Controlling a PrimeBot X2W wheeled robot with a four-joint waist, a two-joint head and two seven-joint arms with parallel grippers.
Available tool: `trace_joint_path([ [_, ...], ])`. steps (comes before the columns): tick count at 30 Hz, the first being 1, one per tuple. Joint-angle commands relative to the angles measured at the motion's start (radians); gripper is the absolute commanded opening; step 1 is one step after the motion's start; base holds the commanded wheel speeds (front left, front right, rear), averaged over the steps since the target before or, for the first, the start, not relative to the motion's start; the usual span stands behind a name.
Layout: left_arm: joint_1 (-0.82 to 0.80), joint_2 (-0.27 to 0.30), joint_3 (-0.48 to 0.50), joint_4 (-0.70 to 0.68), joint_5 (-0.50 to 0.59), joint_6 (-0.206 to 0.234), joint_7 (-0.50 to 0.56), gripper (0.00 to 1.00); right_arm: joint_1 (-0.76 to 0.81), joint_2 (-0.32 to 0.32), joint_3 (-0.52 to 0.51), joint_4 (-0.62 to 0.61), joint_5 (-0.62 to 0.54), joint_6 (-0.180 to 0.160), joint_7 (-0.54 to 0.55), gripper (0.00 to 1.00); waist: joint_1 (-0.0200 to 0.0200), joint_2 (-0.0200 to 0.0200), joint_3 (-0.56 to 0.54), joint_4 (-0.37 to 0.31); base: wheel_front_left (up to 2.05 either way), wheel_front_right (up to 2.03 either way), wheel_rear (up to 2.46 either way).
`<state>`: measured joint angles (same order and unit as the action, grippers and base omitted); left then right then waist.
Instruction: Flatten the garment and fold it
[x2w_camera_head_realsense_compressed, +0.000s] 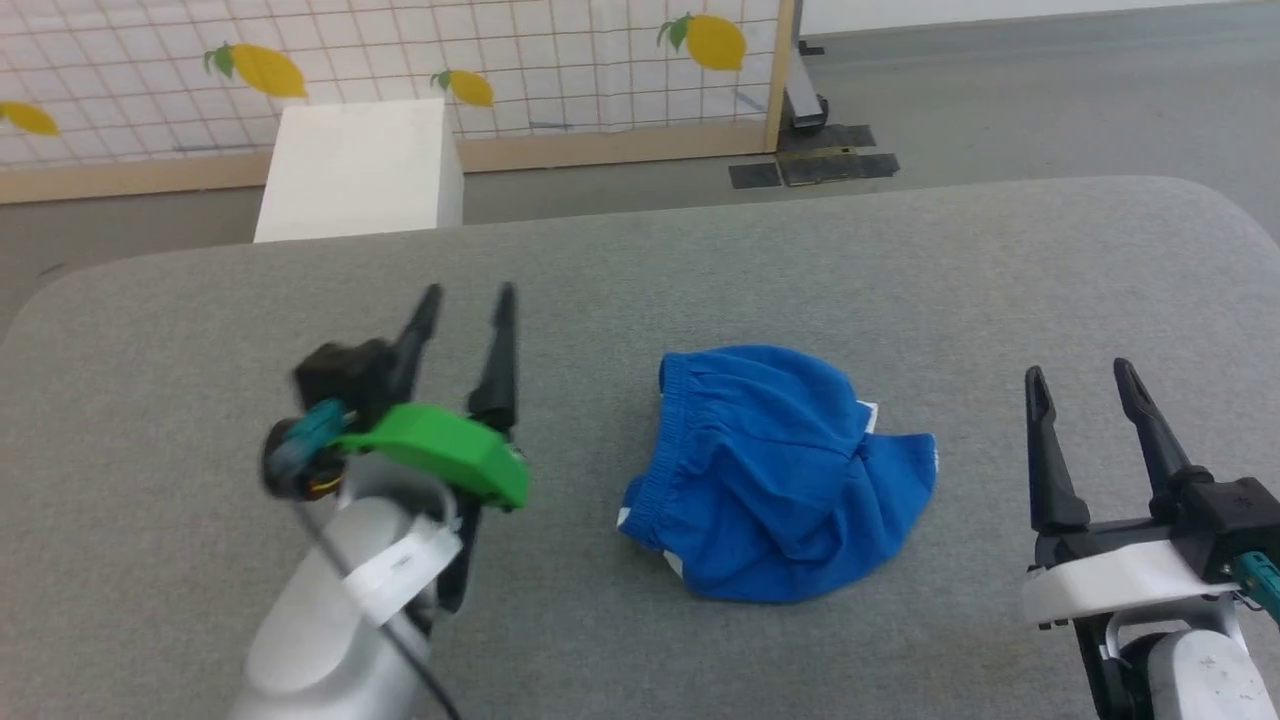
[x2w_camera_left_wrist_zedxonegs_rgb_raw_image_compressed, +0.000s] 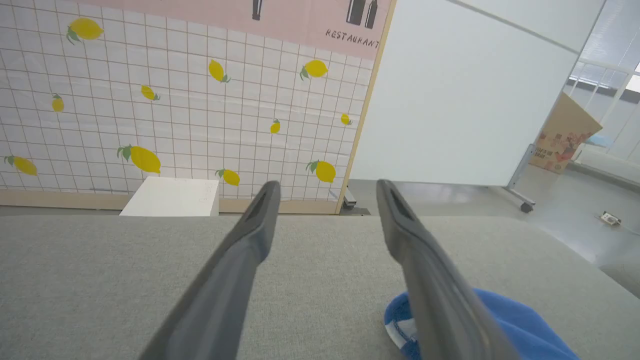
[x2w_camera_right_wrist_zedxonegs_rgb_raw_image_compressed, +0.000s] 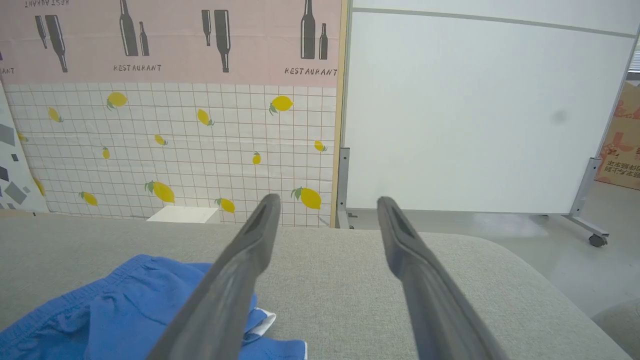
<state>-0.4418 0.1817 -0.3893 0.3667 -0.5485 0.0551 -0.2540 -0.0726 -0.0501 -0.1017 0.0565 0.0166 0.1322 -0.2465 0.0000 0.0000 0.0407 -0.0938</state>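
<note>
On the grey, felt-covered table (x2w_camera_head_realsense_compressed: 700, 250) with rounded corners, a little right of centre, lies the garment (x2w_camera_head_realsense_compressed: 780, 470), a pair of bright blue soft-fabric shorts. It is bunched into a rumpled heap rather than spread flat. Read from left to right, the gathered elastic waistband (x2w_camera_head_realsense_compressed: 650, 480) forms the left edge of the heap, running from the far side toward the near side. The creased body follows, and slivers of white hem trim (x2w_camera_head_realsense_compressed: 868, 415) mark the leg openings on the right. The long axis therefore runs across the table, waist toward the robot's left, legs toward its right.

The left tool (x2w_camera_head_realsense_compressed: 470, 292) is carried on a pale forearm that rises from the lower left and bears a bright green wrist bracket (x2w_camera_head_realsense_compressed: 450, 455). It stands left of the garment and apart from it, blurred in the head view. Its two long dark fingers are spread and point toward the far edge of the table. In the left wrist view the garment (x2w_camera_left_wrist_zedxonegs_rgb_raw_image_compressed: 520, 325) lies at the lower right, partly behind one finger.

The right tool (x2w_camera_head_realsense_compressed: 1078, 372), above a white wrist bracket (x2w_camera_head_realsense_compressed: 1120, 580) at the lower right, stands right of the garment and apart from it. Its fingers are likewise spread and point away from the robot, leaning slightly left. In the right wrist view the garment (x2w_camera_right_wrist_zedxonegs_rgb_raw_image_compressed: 100, 310) lies at the lower left, partly behind one finger.

Beyond the table's far left edge stands a white rectangular box (x2w_camera_head_realsense_compressed: 355, 170), backed by a white tiled panel printed with yellow lemons (x2w_camera_head_realsense_compressed: 560, 60).
</note>
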Motion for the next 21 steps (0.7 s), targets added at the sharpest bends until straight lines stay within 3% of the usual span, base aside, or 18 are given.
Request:
trace_joint_path([
  [1, 0.044, 0.005, 0.036, -0.049, 0.019, 0.003, -0.007, 1.0, 0.017, 0.0, -0.003, -0.008, -0.005, -0.002, 0.001, 1.0, 0.0, 0.0, 0.004, 0.015, 0.0, 0.0, 0.0],
  [10, 0.267, -0.047, 0.248, -0.226, 0.144, -0.075, -0.008, 1.0, 0.016, 0.0, -0.007, -0.018, -0.004, -0.002, 0.01, 1.0, 0.0, 0.0, 0.006, 0.055, 0.0, 0.0, 0.0],
  [21, 0.396, -0.11, 0.37, -0.257, 0.239, -0.147, -0.008, 1.0, 0.028, 0.0, 0.002, -0.014, 0.005, -0.002, 0.01, 1.0, 0.0, 0.0, 0.007, 0.062, 0.0, 0.0, 0.0],
])
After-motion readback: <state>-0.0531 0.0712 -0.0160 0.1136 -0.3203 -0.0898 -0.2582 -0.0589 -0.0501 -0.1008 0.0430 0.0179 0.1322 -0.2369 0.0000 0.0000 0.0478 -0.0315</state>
